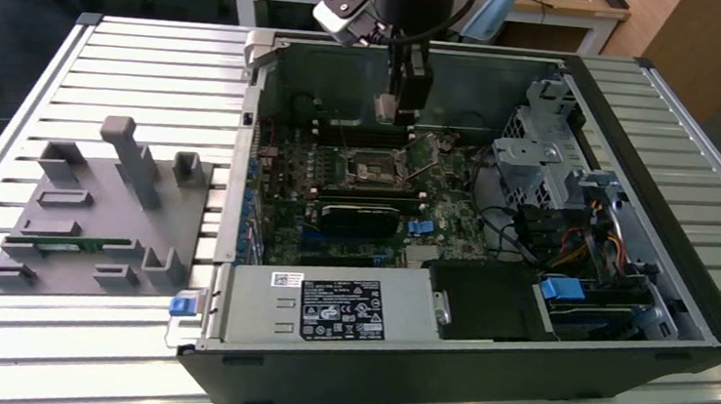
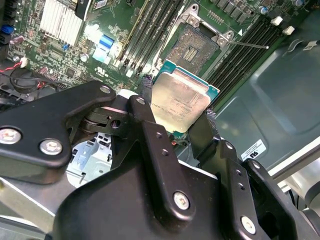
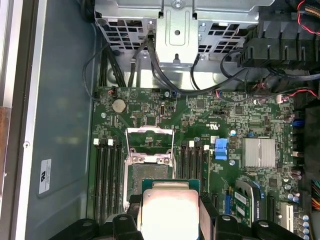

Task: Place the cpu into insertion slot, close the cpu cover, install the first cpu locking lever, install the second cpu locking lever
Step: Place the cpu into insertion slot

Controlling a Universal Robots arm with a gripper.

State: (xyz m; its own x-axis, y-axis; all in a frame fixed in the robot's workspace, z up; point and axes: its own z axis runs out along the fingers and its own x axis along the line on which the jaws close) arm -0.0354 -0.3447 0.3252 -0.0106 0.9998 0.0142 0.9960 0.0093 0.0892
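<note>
Currently, the gripper [image 2: 178,102] clamps the cpu [image 2: 182,95] by two opposite edges, with one black finger [image 2: 204,131] pressed against each side. The chip's metal top shows in both wrist views. The cpu hangs in the air above the green circuit board [image 3: 240,115], just short of the insertion slot [image 3: 137,175] and not touching it. In the first wrist view its leading edge overlaps part of the slot. The slot's dark centre lies bare. The cpu cover [image 3: 150,145] is swung open and sits on the far side of the slot from the cpu. Rows of long black memory slots [image 3: 107,175] flank the insertion slot on both sides. In the exterior view the gripper [image 1: 398,115] hangs inside the open computer case [image 1: 450,376], above the slot [image 1: 374,170].
</note>
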